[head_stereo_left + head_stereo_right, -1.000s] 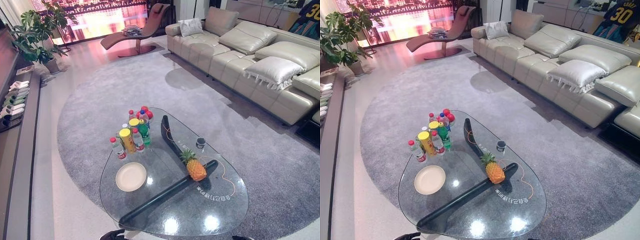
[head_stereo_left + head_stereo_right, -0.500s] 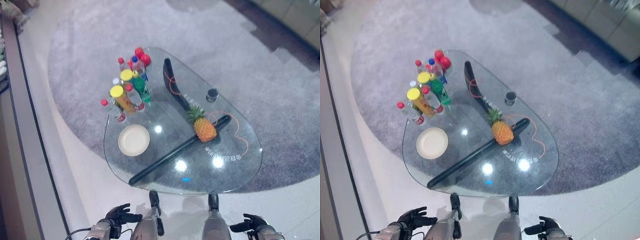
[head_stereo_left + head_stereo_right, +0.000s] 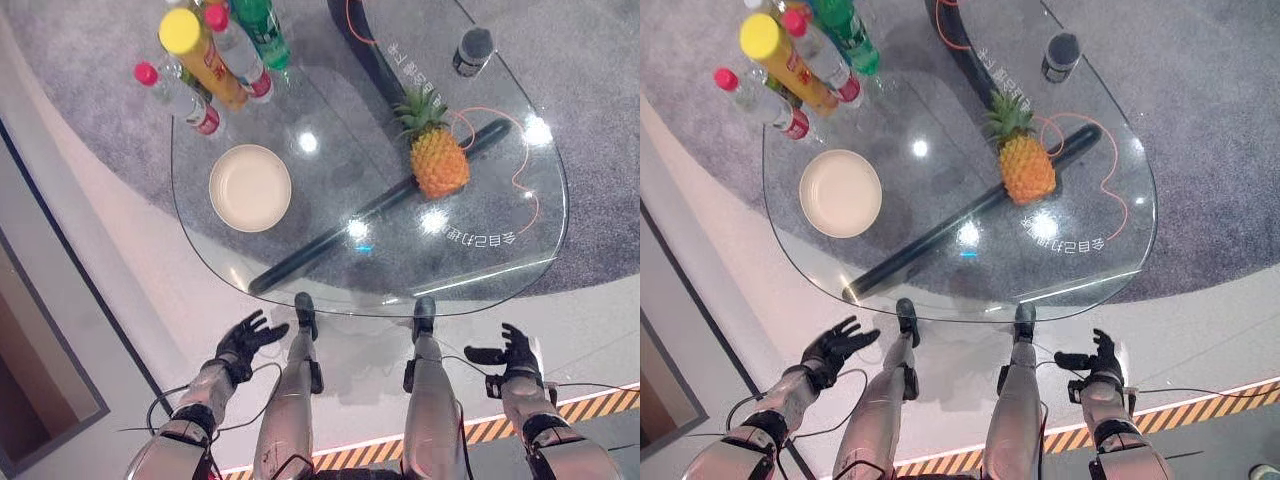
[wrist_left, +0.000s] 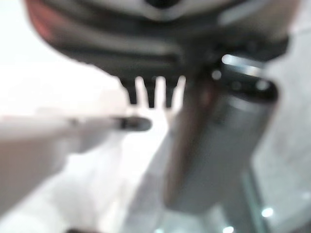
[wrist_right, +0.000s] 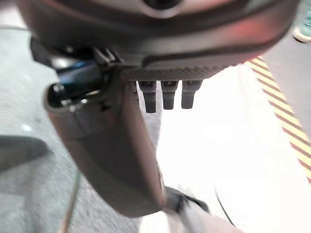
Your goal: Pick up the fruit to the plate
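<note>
A pineapple (image 3: 437,160) with a green crown lies on the glass table (image 3: 510,262), right of centre. A round cream plate (image 3: 250,187) sits empty on the table's left part, well apart from the fruit. My left hand (image 3: 245,339) hangs low below the table's near edge, fingers spread and holding nothing. My right hand (image 3: 512,353) hangs likewise at the lower right, fingers straight and empty. Both hands are far from the pineapple and the plate.
Several bottles and a yellow-lidded can (image 3: 200,55) stand at the table's far left. A small dark cup (image 3: 472,50) sits at the far right. A grey rug (image 3: 590,120) lies under the table. Yellow-black floor tape (image 3: 590,405) runs at lower right.
The whole picture has shifted: the camera has tilted down and come closer to the table. Both hands now show higher in view, fingers spread. The table's things have not moved.
</note>
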Controlling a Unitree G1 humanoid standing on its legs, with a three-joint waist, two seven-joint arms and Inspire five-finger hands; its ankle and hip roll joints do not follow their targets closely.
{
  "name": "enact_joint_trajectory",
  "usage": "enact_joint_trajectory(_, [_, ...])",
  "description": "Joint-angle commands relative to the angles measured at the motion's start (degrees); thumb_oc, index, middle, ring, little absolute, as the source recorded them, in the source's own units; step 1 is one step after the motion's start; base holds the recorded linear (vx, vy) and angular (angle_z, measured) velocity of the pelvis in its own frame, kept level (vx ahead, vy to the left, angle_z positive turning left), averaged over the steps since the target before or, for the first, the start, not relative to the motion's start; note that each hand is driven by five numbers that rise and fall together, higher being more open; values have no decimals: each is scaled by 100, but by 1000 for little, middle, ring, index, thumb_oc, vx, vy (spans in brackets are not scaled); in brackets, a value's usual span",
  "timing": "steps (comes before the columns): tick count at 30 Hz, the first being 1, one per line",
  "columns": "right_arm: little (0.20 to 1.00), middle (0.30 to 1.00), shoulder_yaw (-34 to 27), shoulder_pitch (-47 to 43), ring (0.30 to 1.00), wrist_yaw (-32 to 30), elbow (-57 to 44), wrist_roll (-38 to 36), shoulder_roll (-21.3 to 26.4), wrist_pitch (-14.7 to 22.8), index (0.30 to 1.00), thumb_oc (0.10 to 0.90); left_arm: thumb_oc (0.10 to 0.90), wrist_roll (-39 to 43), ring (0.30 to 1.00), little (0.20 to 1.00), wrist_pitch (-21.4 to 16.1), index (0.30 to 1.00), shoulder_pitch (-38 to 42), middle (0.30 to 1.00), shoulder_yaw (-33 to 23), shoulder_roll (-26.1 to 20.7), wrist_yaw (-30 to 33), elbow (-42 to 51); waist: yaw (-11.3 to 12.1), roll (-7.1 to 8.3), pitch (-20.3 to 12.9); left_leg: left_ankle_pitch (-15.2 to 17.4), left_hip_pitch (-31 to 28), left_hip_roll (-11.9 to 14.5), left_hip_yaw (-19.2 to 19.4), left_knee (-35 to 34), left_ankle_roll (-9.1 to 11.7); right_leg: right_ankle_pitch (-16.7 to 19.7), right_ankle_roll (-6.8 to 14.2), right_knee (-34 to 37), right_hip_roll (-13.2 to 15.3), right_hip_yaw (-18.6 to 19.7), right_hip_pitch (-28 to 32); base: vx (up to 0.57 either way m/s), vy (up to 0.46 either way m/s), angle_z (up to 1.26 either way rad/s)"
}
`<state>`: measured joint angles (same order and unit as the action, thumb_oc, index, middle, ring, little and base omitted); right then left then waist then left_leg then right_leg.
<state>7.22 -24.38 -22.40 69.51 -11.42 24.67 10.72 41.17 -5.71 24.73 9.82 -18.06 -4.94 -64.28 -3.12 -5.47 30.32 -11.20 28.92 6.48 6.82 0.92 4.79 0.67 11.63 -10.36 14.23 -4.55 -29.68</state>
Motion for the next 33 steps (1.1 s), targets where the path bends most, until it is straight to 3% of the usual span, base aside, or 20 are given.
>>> enact_joint_trajectory(1, [900, 900, 7, 284, 900, -381, -358, -74, 32, 214, 900, 800, 800, 213, 900, 900, -183, 900, -245, 900, -242, -426, 461, -223, 36, 303, -53, 684, 927, 358, -592, 1339, 393, 448, -44, -442, 241, 126, -920, 0, 0, 0])
enact_joint_trajectory(11, [900, 900, 113, 108, 900, -331, -437, -315, 6, 351, 900, 800, 800, 235, 900, 900, -382, 900, -131, 900, -211, -495, 789, -110, 90, 376, -53, 886, 1573, 271, -785, 1887, 318, 347, -116, -864, 124, 178, -1547, 3, -6, 0])
enact_joint_trajectory(20, [900, 900, 167, -21, 900, 48, -491, -523, 60, 439, 900, 800, 800, 78, 900, 900, -323, 900, -82, 900, -179, -603, 769, -111, 136, 399, -53, 892, 1764, 247, -826, 1959, 296, 361, -127, -931, 106, 153, -1748, 1, -1, 0])
enact_joint_trajectory(27, [900, 900, -127, -38, 900, -421, -189, -875, 296, 456, 900, 800, 800, 54, 900, 900, -304, 900, -69, 900, -145, -712, 607, -205, 170, 431, -53, 908, 1728, 269, -811, 1936, 289, 376, -122, -887, 125, 76, -1686, 4, -9, 0])
enact_joint_trajectory(33, [900, 900, -433, -102, 900, -1039, -353, -758, 750, 831, 900, 800, 800, -21, 900, 900, -195, 900, -81, 900, -77, -855, 546, -148, 190, 476, -53, 936, 1740, 291, -814, 1978, 275, 415, -88, -871, 152, -1, -1651, 6, -46, 1])
